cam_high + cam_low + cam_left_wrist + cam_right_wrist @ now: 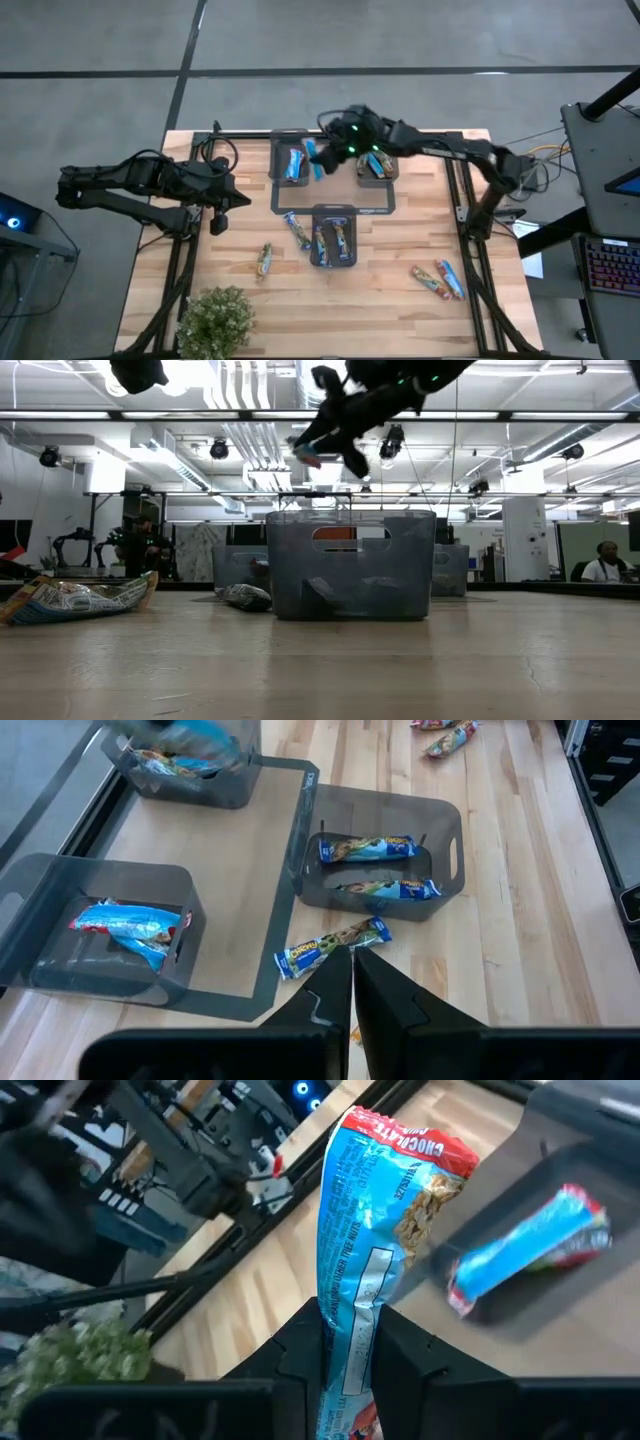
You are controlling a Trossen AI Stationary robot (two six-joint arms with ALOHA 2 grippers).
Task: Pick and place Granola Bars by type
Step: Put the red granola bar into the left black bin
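Observation:
My right gripper point(324, 150) point(347, 1335) is shut on a light-blue bar with a red end point(313, 157) point(305, 455), held high over the edge of the far-left grey tray point(276, 170). That tray holds a blue and red bar point(530, 1245) point(130, 925). The far-right tray point(392, 176) holds bars too. Two blue and green bars point(365, 848) lie in the near tray point(316, 214). Loose bars lie on the table: one point(297, 230) point(330, 945), another point(264, 260) and two point(438, 280). My left gripper point(218, 224) point(352, 965) is shut and hovers left of the trays. My right gripper pinches the blue bar between its two fingers around its middle. The fingers lie along the bar, whose red far end point(400, 1145) sticks out past them. In the low view the bar slants downward, lifted clear of trays and table.
A dark mat frame point(274, 200) joins the three trays. A potted plant point(215, 320) stands at the near left corner. Bare wood lies between the near tray and the right-hand bars. A person point(603, 565) sits far behind the table.

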